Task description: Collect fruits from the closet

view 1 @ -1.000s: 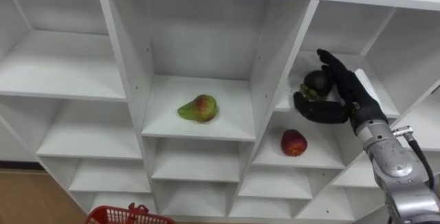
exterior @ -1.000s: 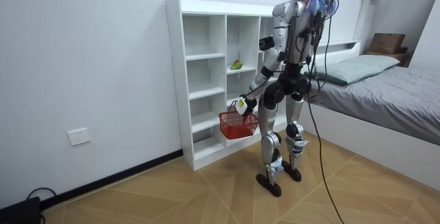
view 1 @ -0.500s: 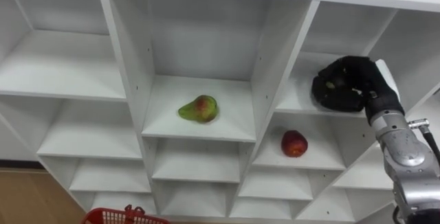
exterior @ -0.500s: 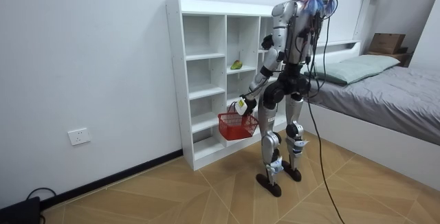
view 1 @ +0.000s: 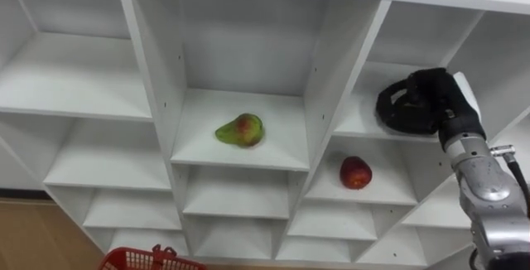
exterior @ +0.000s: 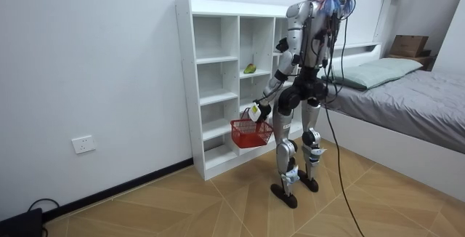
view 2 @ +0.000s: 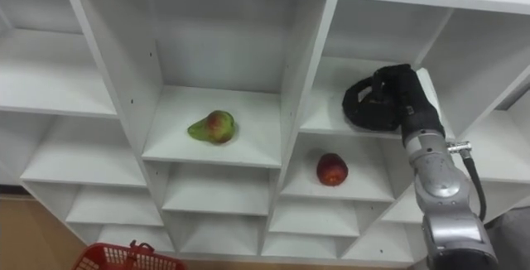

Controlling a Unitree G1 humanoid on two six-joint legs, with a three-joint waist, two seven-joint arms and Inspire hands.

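Change: right hand point(view 1: 422, 100), open beside the dark fruit a second ago, now has fingers curled shut round it near the front edge of the closet's point(view 1: 153, 71) upper right shelf, so the grasp looks made and lift-out toward the red basket point(exterior: 248, 131) hanging from the left hand point(exterior: 254, 111) comes next.

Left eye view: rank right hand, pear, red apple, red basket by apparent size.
1. right hand, largest
2. pear
3. red apple, a bit smaller than the pear
Unranked: red basket. The bottom edge cuts it off, so its full extent cannot be judged.
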